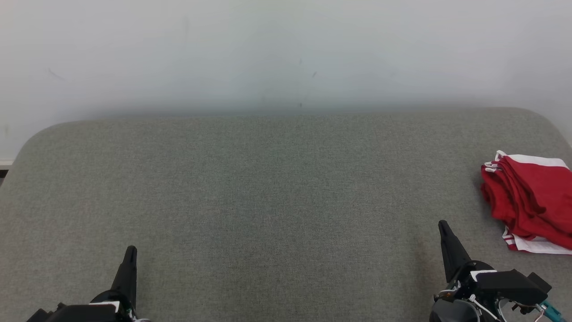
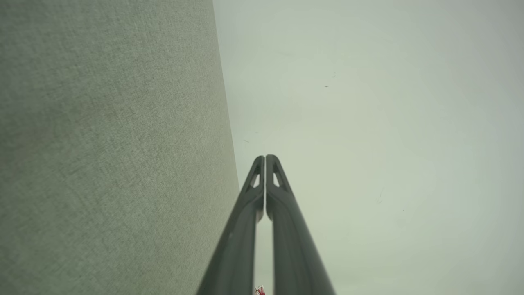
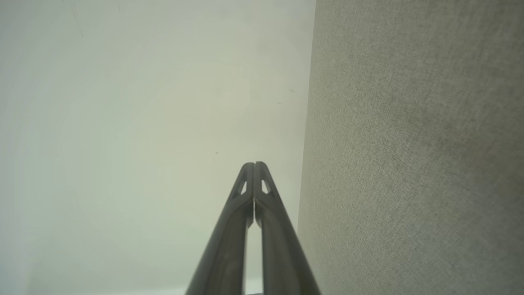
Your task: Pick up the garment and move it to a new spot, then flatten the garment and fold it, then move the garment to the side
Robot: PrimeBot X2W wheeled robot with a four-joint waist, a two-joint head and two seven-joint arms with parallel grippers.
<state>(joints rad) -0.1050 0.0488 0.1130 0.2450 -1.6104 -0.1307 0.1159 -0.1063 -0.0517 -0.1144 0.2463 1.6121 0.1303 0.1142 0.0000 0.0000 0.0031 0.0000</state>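
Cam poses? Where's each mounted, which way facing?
Head: on the head, facing forward and down at surface, wall and garment; left gripper lower left, right gripper lower right.
Left wrist: on that wrist, facing along the shut left gripper at the wall; surface on its left.
Right wrist: likewise along the shut right gripper; surface on its right.
Shared: all three show wall and surface.

Grey fabric surface (image 1: 268, 188) with rounded corners, plain pale wall (image 1: 268, 49)

Soft, even brightness; faint shadows; hazy, washed-out background.
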